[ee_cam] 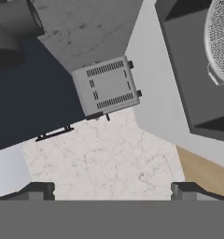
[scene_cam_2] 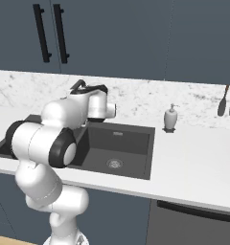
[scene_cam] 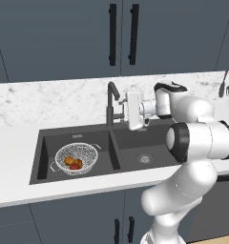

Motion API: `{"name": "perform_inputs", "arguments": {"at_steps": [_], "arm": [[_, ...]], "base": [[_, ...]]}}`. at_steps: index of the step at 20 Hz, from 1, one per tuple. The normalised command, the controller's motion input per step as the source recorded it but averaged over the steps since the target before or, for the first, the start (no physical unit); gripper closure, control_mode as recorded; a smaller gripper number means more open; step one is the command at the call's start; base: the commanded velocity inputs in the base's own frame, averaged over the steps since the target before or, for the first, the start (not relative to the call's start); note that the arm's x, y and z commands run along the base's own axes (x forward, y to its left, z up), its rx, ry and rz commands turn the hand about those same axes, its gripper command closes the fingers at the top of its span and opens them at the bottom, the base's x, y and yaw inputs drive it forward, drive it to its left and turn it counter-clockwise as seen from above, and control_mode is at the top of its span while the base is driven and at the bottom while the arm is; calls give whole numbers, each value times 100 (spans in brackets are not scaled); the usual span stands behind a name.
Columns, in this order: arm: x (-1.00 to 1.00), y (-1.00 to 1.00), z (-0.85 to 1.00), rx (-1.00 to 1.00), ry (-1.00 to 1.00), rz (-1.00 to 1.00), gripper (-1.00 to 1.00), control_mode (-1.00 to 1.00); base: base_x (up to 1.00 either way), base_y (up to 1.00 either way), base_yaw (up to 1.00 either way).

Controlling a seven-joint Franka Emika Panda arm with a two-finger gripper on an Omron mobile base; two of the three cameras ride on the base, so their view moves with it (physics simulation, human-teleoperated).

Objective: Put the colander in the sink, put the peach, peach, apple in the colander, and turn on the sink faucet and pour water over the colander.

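Colander [scene_cam: 76, 158] sits in the sink's [scene_cam: 40, 157] left basin, fruit inside. Gripper [scene_cam: 132, 110], jaws wide and empty, hovers just at three o'clock of the sink faucet [scene_cam: 110, 102], whose lever faces the hand, near.
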Motion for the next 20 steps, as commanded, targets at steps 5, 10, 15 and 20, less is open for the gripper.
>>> {"name": "perform_inputs", "arguments": {"at_steps": [5, 10, 15, 20], "arm": [[21, 3, 0, 0, -1, 0, -100, -100], [30, 0, -9, 0, 0, 0, -100, -100], [29, -1, -23, 0, 0, 0, -100, -100], [20, -1, -27, -1, 0, 0, -100, -100]], "base": [[0, 0, 0], [0, 0, 0], [0, 0, 0], [0, 0, 0]]}}
